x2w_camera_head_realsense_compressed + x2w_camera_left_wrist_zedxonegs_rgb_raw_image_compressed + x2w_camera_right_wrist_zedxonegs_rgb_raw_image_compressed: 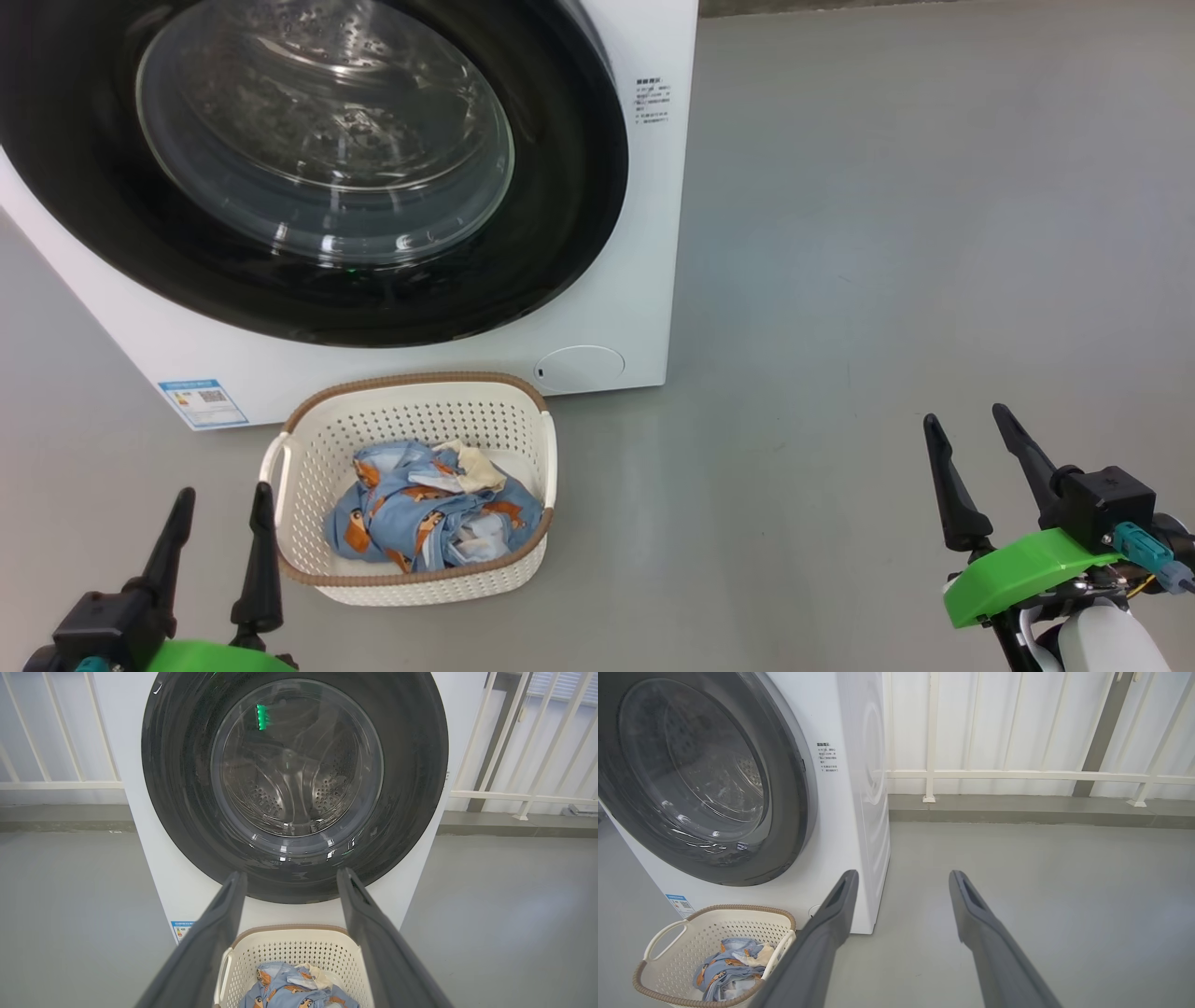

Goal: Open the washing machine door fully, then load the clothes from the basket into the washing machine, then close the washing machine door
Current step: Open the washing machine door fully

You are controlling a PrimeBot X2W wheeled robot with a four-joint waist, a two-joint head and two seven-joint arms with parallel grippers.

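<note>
The white washing machine (644, 233) stands ahead with its round black washing machine door (327, 177) shut, the steel drum visible through the glass. The cream basket (411, 411) sits on the floor right before it, holding the clothes (429, 513), a blue bundle with orange bears. My left gripper (222, 509) is open just left of the basket, empty. My right gripper (969, 425) is open far to the right over bare floor, empty. In the left wrist view the door (294, 788) faces the fingers (219, 933), with the basket (289, 947) below. The right wrist view shows the machine (859, 788) and basket (714, 933) at left.
Grey floor (887, 233) stretches to the right of the machine. A white railing (1017, 774) and a low kerb run behind it. A blue sticker (201, 401) and a round flap (579, 367) sit low on the machine's front.
</note>
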